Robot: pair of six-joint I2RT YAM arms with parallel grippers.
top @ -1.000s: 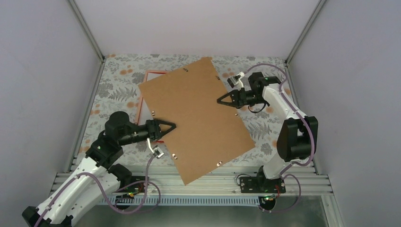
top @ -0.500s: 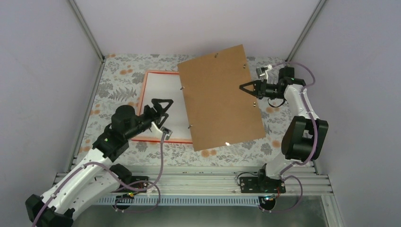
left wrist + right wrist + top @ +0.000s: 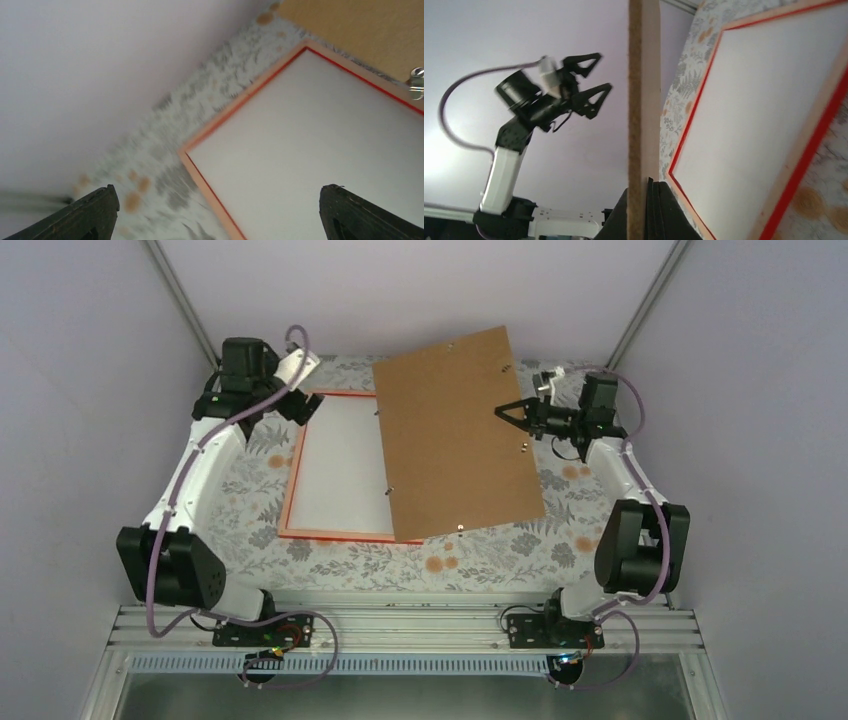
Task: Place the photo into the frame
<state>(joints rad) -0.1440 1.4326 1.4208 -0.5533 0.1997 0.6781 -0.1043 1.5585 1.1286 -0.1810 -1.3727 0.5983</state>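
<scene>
The frame [image 3: 330, 535] lies flat on the table with its orange-pink and red edge [image 3: 240, 101] up. A plain white sheet [image 3: 340, 465], the photo with its back up, fills its opening [image 3: 310, 150]; no print shows. My right gripper [image 3: 503, 412] is shut on the right edge of the brown backing board [image 3: 455, 430], which is tilted up over the frame's right side. In the right wrist view the board's edge [image 3: 636, 100] stands between the fingers of the right gripper [image 3: 641, 190]. My left gripper [image 3: 297, 408] hangs open and holds nothing above the frame's far left corner [image 3: 220, 200].
A floral cloth [image 3: 240, 440] covers the table. Pale enclosure walls stand close at left, right and back, with metal corner posts [image 3: 185, 300]. An aluminium rail [image 3: 400, 625] carrying both arm bases runs along the near edge.
My left gripper opened and its arm swung from the frame's near left to its far left corner. The right gripper drew the board toward the back and right, uncovering more of the white sheet in the frame.
</scene>
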